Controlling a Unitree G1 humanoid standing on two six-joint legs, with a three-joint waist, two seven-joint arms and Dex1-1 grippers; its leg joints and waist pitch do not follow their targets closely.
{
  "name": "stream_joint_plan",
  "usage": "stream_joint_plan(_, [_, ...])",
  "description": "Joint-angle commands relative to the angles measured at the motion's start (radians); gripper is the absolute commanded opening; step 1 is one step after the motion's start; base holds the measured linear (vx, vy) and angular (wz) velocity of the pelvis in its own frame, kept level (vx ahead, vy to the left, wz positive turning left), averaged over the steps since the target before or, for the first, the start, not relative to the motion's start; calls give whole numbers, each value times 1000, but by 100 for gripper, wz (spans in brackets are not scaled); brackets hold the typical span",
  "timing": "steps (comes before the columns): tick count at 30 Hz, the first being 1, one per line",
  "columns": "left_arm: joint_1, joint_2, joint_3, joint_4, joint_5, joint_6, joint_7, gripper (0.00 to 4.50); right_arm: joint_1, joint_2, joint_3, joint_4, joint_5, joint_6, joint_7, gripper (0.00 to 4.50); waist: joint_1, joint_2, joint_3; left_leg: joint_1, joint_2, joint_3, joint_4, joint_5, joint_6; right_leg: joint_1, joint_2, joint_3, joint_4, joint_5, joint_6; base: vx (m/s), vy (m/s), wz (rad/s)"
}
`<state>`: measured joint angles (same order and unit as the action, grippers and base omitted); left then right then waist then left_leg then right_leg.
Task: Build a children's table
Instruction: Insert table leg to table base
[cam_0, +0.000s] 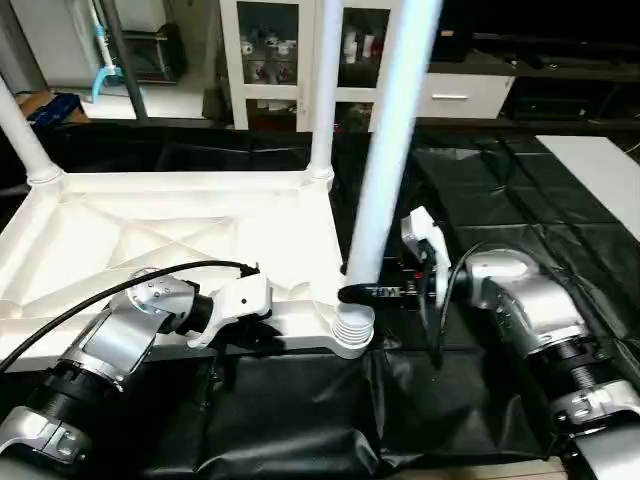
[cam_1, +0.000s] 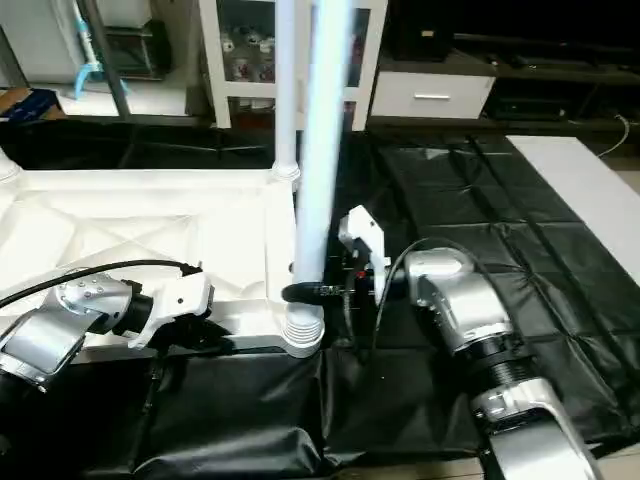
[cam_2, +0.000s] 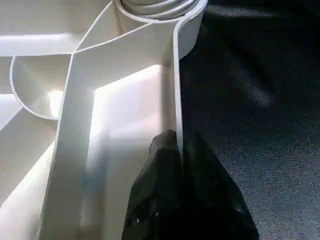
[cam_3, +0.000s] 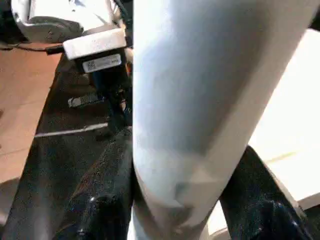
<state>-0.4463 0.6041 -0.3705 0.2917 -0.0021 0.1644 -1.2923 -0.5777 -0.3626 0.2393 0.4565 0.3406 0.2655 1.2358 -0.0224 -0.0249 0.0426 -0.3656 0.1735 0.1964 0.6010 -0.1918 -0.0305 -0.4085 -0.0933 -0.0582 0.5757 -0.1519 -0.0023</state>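
Silver forearms sit nearest the head camera, one at each lower corner, over a black sheet (cam_0: 300, 420) covering the work surface. The table top (cam_0: 150, 240) lies upside down on that sheet, ribbed underside up.

Left gripper (cam_0: 262, 335): at the near edge of the top. The left wrist view shows what the head views hide: the black fingers (cam_2: 172, 165) pinched together on the thin rim wall, one on each side, with the corner socket (cam_2: 160, 15) just beyond.

Right gripper (cam_0: 362, 293): fingers about half apart, clamped around the near leg (cam_0: 385, 150) just above its ribbed base. This leg stands in the near right corner socket, tilted slightly rightward at the top. The right wrist view shows the tube between the two fingers (cam_3: 107, 200), and beyond it the left gripper's white housing.

Two further legs stand upright in sockets: one at the far right corner (cam_0: 322, 90), one at the far left corner (cam_0: 22, 130). A white cabinet (cam_0: 290, 50) stands behind.
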Motion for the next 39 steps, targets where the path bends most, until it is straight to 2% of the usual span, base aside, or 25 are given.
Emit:
stream_joint_plan(1, [0,-14,-38,-18,4,-10,-21,0,31,10,20,98,-95,-22,-111,185,-6,12,-39,29,53,-47,-92,-573,-63,1,-52,30,-93,-644,-110,0,0,0])
stream_joint_plan(5, [2,-13,-37,-18,6,-11,-22,0,36,21,-8,146,-106,-57,-155,185,-16,16,-33,34,53,-59,-94,-638,-71,3,-51,13,-106,-712,-74,0,0,0])
stream_joint_plan(8, [0,-14,-35,-15,8,-13,-22,0,49,15,-16,140,-103,-65,-152,185,-32,31,-26,40,59,-78,-115,-765,-94,18,-42,-18,-112,-646,-71,0,0,0])
stream_joint_plan(9, [0,-15,-35,-15,8,-13,-21,0,51,15,-17,138,-102,-65,-151,185,-36,37,-25,47,60,-78,-118,-795,-99,17,-38,-27,-116,-624,-75,0,0,0])
stream_joint_plan(10, [0,-15,-34,-14,9,-14,-20,0,63,9,-24,124,-93,-72,-145,185,-46,31,-25,40,64,-82,-127,-814,-97,33,-39,-35,-107,-567,-84,0,0,0])
stream_joint_plan(11, [-1,-15,-34,-13,9,-15,-20,0,69,6,-29,118,-89,-75,-143,185,-41,37,-22,37,68,-82,-139,-833,-108,37,-44,-28,-99,-552,-96,0,0,0])
stream_joint_plan(12, [-1,-16,-33,-13,9,-16,-19,0,74,3,-34,113,-85,-77,-142,185,-45,32,-19,43,65,-79,-137,-845,-111,29,-42,-31,-103,-569,-94,0,0,0])
stream_joint_plan(13, [-1,-17,-33,-12,10,-15,-18,0,81,1,-43,109,-79,-82,-139,185,-49,35,-12,58,59,-73,-132,-868,-108,20,-35,-50,-122,-624,-75,0,0,0])
stream_joint_plan(14, [-1,-17,-33,-12,10,-15,-18,0,82,1,-44,110,-79,-84,-138,185,-52,37,-12,58,60,-73,-136,-871,-104,31,-35,-60,-120,-632,-63,0,0,0])
stream_joint_plan(15, [-2,-17,-33,-11,11,-16,-16,0,89,-2,-50,108,-76,-89,-138,185,-47,44,-9,43,68,-71,-159,-892,-111,53,-30,-63,-95,-594,-66,0,0,0])
stream_joint_plan(16, [-3,-19,-33,-9,12,-17,-15,0,100,-8,-54,105,-74,-99,-134,185,-39,46,-11,27,77,-69,-178,-900,-116,72,-29,-52,-55,-539,-77,0,0,0])
stream_joint_plan(17, [-3,-19,-33,-8,13,-18,-14,0,104,-10,-55,102,-73,-101,-133,185,-32,43,-11,23,81,-61,-192,-905,-118,76,-24,-46,-42,-500,-87,0,0,0])
stream_joint_plan(18, [-4,-20,-33,-6,13,-18,-14,0,116,-16,-53,93,-73,-109,-128,185,-16,30,-12,51,63,-30,-177,-855,-114,39,-22,-36,-61,-542,-94,32,-56,17])
stream_joint_plan(19, [-4,-20,-33,-6,14,-19,-14,0,118,-17,-53,91,-74,-112,-128,185,-16,19,-17,86,44,-30,-130,-796,-104,7,-46,-23,-105,-625,-87,32,-56,17])
stream_joint_plan(20, [-4,-21,-33,-5,14,-19,-14,0,124,-20,-51,85,-74,-116,-127,185,-18,8,-12,115,15,-40,-47,-627,-54,-25,-92,-27,-176,-836,-33,89,-56,9])
stream_joint_plan(21, [-4,-21,-32,-6,14,-19,-13,0,142,-27,-43,67,-80,-128,-125,185,-12,4,-12,76,22,-54,-47,-474,-25,24,-115,-29,-181,-929,7,61,-2,-15])
stream_joint_plan(22, [-4,-22,-32,-6,14,-19,-13,0,153,-31,-34,56,-87,-134,-122,185,-8,8,-12,56,32,-63,-64,-459,-24,45,-115,-37,-168,-912,14,61,-2,-15])
stream_joint_plan(23, [-4,-22,-32,-6,14,-20,-11,0,170,-36,-19,42,-105,-146,-116,185,-7,24,-10,32,60,-82,-106,-538,-47,65,-90,-46,-135,-782,0,93,44,-27])
stream_joint_plan(24, [-4,-22,-32,-6,14,-20,-11,0,170,-36,-19,42,-105,-146,-116,185,-12,36,-14,42,74,-92,-128,-659,-75,67,-71,-48,-114,-620,-39,81,40,-13])
stream_joint_plan(25, [-4,-23,-32,-7,14,-20,-11,0,181,-37,-9,33,-113,-151,-114,185,-12,36,-14,42,74,-92,-128,-659,-75,67,-71,-48,-114,-620,-39,81,40,-13])
stream_joint_plan(26, [-3,-23,-32,-7,13,-19,-10,0,202,-34,1,10,-113,-150,-104,185,-15,34,-13,49,76,-92,-141,-751,-98,61,-63,-40,-97,-477,-94,0,0,0])
stream_joint_plan(29, [-2,-23,-31,-7,13,-18,-10,0,221,-32,10,-12,-115,-150,-100,185,-13,29,-9,63,61,-80,-127,-743,-91,43,-72,-34,-114,-550,-102,0,0,0])
stream_joint_plan(31, [0,-23,-28,-8,17,-20,-10,0,238,-31,18,-25,-122,-155,-106,185,-16,28,-7,61,61,-85,-125,-725,-80,52,-77,-40,-123,-618,-72,0,0,0])
stream_joint_plan(36, [0,-23,-29,-8,19,-23,-9,0,251,-42,48,-27,-145,-171,-103,185,-19,29,0,75,61,-86,-129,-773,-81,46,-69,-53,-133,-658,-45,0,0,0])
stream_joint_plan(39, [2,-24,-31,-14,18,-21,-5,0,257,-44,53,-30,-148,-165,-112,184,-21,43,8,69,74,-90,-160,-875,-101,67,-49,-77,-113,-605,-37,0,0,0])
